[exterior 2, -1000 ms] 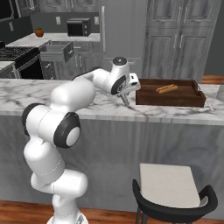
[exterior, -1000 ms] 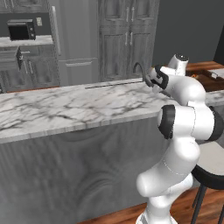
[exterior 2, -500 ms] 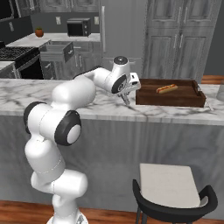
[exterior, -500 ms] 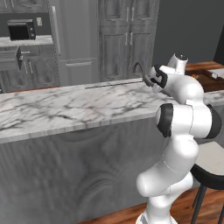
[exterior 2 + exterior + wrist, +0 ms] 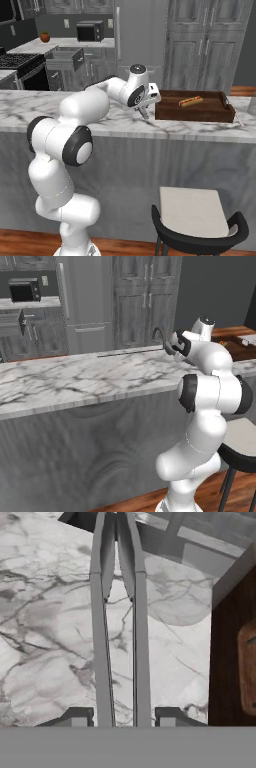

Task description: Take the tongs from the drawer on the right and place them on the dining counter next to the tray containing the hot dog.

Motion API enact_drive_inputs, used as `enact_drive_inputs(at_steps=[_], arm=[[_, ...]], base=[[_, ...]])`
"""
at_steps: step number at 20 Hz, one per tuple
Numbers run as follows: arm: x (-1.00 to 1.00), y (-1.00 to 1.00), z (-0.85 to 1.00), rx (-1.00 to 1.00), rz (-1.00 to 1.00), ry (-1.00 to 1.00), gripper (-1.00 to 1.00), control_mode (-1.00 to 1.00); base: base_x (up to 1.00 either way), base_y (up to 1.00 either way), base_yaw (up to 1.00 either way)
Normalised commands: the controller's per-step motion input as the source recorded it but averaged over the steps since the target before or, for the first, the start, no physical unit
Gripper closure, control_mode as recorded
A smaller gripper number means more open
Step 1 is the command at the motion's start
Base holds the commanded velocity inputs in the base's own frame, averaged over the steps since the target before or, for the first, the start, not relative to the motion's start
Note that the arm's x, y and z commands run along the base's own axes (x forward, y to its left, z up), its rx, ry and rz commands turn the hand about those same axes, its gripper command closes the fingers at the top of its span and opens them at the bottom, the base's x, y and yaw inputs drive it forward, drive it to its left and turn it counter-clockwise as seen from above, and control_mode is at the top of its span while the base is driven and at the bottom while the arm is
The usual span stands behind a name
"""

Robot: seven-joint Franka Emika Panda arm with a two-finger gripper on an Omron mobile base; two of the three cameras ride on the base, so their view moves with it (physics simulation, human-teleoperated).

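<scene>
Slim dark grey tongs run lengthwise between my gripper's two finger tips, and the gripper is shut on them. They hang just over the white marble dining counter. The dark wooden tray lies close on the right in the hand view. From the right base camera, my gripper points down at the dining counter, with the tongs reaching its surface just left of the tray holding the hot dog. In the left base view a curved faucet sticks up behind the gripper.
An open grey drawer juts out of the back cabinets, beside the black stove. A microwave stands on the far worktop. A stool stands in front of the counter, below the tray.
</scene>
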Motion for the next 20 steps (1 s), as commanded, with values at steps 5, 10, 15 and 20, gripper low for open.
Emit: enact_drive_inputs(at_steps=[5, 10, 15, 20], arm=[[0.0, -0.1, 0.0, 0.0, 0.0, -0.04, -1.0, -1.0], [0.0, -0.03, 0.0, 0.0, 0.0, -0.05, -1.0, -1.0], [-0.34, 0.0, 0.2, 0.0, 0.0, -0.12, -1.0, -1.0], [-0.63, 0.0, 0.57, 0.0, 0.0, -0.07, -1.0, -1.0]], base=[[0.0, 0.0, 0.0], [0.0, 0.0, 0.0], [0.0, 0.0, 0.0], [0.0, 0.0, 0.0]])
